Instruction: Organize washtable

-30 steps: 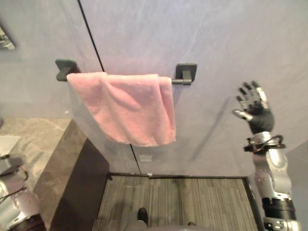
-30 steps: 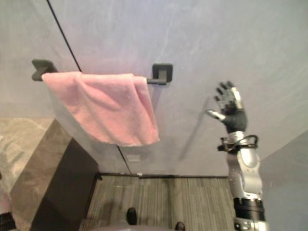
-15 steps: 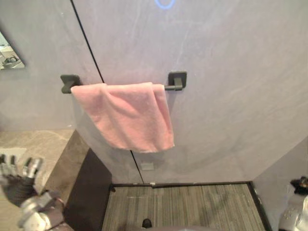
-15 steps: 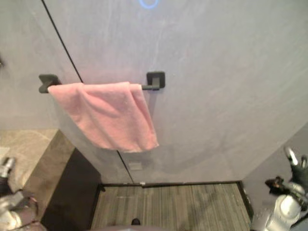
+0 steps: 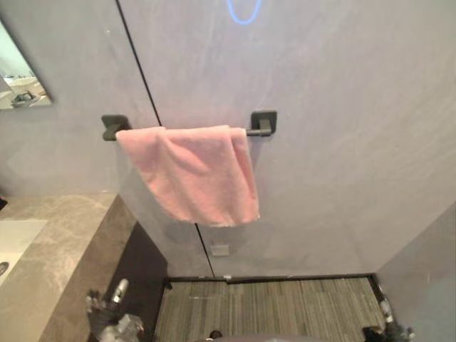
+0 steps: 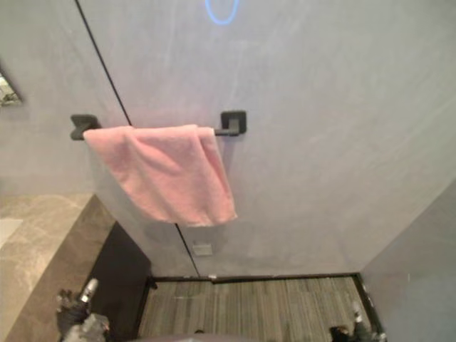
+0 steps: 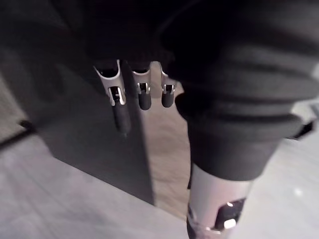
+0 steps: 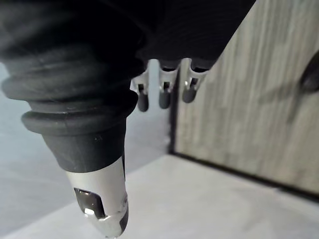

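A pink towel (image 5: 192, 171) hangs folded over a dark towel bar (image 5: 262, 123) on the grey wall, its lower edge slanting down to the right. The brown stone washtable top (image 5: 50, 263) runs along the left, with a white sink (image 5: 14, 239) at its far left edge. My left hand (image 5: 107, 313) is low beside the washtable's dark side panel; its fingers (image 7: 117, 99) hang straight and hold nothing. Down at the lower right, over the floor, my right hand (image 5: 388, 324) has its fingers (image 8: 162, 92) straight and empty too.
A mirror (image 5: 21, 78) hangs on the wall at the upper left. A blue ring light (image 5: 244, 11) glows high on the wall. The dark cabinet side (image 5: 139, 278) drops to a striped grey floor (image 5: 285, 306), and a wall closes in on the right.
My right hand, raised open near the wall a second ago, has dropped to the lower right edge. The left hand has sunk lower. The camera has shifted; the towel stays put.
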Robot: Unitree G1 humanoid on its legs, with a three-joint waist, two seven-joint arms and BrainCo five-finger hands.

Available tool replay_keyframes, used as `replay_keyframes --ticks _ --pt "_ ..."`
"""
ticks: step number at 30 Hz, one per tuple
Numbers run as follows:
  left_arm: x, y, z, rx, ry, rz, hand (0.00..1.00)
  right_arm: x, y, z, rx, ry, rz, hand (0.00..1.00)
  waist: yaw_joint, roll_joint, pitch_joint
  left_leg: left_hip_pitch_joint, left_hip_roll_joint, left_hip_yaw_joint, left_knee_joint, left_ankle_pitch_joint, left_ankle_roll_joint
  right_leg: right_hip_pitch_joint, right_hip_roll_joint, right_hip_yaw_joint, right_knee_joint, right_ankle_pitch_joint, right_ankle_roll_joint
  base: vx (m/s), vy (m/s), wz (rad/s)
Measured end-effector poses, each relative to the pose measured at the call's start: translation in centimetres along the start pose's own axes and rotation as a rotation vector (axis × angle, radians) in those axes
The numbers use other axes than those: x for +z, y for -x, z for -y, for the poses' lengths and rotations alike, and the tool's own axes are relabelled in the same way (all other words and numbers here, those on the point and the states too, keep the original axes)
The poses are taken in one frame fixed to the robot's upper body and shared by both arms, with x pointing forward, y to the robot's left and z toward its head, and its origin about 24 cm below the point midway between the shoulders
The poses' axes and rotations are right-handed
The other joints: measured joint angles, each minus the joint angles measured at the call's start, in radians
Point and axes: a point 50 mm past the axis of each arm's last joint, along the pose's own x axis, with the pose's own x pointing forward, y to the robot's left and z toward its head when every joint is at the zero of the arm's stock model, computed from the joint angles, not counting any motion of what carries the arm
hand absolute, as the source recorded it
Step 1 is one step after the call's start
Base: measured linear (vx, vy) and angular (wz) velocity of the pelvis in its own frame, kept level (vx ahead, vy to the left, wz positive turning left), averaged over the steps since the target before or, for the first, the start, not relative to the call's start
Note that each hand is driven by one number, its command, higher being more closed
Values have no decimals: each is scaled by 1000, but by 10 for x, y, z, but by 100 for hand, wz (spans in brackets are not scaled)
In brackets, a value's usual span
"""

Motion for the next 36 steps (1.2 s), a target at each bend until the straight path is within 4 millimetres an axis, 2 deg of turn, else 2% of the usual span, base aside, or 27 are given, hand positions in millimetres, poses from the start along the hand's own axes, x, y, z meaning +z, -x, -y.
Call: replay_keyframes --ticks 1,2,3,4,7,9,11,14,18,25,32,36 --pt "-9 1 -3 19 -19 -45 0 -6 1 2 5 51 -24 0 -1 -14 -5 -2 -9 0 0 -9 0 -1 -3 0 -2 -1 -1 12 91 11" --pt "-24 4 -10 50 -56 -116 0 -21 5 8 14 139 -78 0 -13 -40 -10 3 -29 -3 11 -36 -3 -4 -34 7 -21 -3 -6 84 130 -2" --pt "-43 12 -21 85 -109 -214 0 -30 7 14 31 248 -113 0 -13 -41 0 6 -34 -17 51 -54 15 0 -32 4 -26 -3 -5 120 101 -7" --pt "-51 15 -27 99 -134 -255 0 -32 7 17 35 284 -123 0 -16 -25 3 15 -31 -22 27 -42 36 1 -23 3 -25 -3 -4 122 85 -11" --pt "-69 27 -46 171 -183 -356 0 -58 16 41 14 425 -270 0 -24 -46 10 33 -56 -33 1 -42 44 16 -37 7 -35 -4 -7 90 70 12" --pt "-69 28 -52 181 -215 -371 0 -61 17 47 19 461 -296 0 -25 -55 15 33 -62 -40 1 -45 49 17 -43 7 -31 -4 -7 77 36 8" --pt "-68 25 -55 87 -366 -419 0 -62 14 43 87 555 -325 0 -27 -54 18 34 -65 -41 1 -48 51 17 -44 8 -31 -5 -6 69 14 2" --pt "-68 23 -55 8 -444 -454 0 -60 11 37 146 621 -345 0 -42 -57 22 39 -64 -46 1 -52 46 24 -41 6 -31 -8 -1 55 -13 4" --pt "-68 18 -49 -102 -577 -487 0 -58 7 32 189 689 -361 0 -44 -52 25 49 -55 -48 1 -58 37 33 -27 7 -33 -17 11 59 -30 -4" --pt "-66 14 -41 -165 -678 -486 0 -55 4 27 215 761 -361 0 -44 -56 32 53 -42 -48 2 -59 27 35 -11 13 -38 -18 17 71 -32 -5" --pt "-63 10 -33 -206 -730 -471 0 -54 2 19 245 804 -350 0 -44 -59 66 70 -45 -50 1 -63 27 55 -12 12 -47 -22 16 23 -7 0" --pt "-60 7 -26 -227 -744 -449 0 -52 1 10 261 797 -340 0 -48 -65 112 100 -67 -93 1 -72 28 34 -53 -16 112 -117 10 -18 5 32"
